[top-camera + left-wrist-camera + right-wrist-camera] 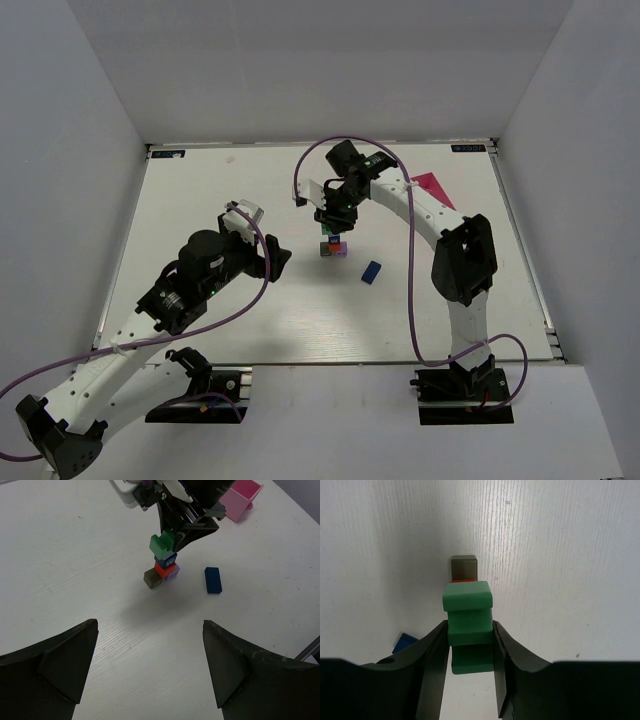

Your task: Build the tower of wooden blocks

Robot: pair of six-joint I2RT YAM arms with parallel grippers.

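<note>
My right gripper (470, 630) is shut on a green notched block (468, 605) and holds it right over the tower (333, 246). In the left wrist view the green block (161, 542) sits directly above a blue block (167, 559), which rests on a red block (161, 569). A lilac block (173, 571) and a dark grey block (151, 578) lie at the base. I cannot tell whether the green block touches the blue one. My left gripper (150, 630) is open and empty, high over the table, short of the tower. The right gripper also shows in the top view (333, 222).
A loose dark blue oblong block (213, 579) lies right of the tower, also in the top view (372, 271). A pink tray (240, 497) stands at the back right, partly behind the right arm (420, 205). The left gripper (275, 258) is left of the tower.
</note>
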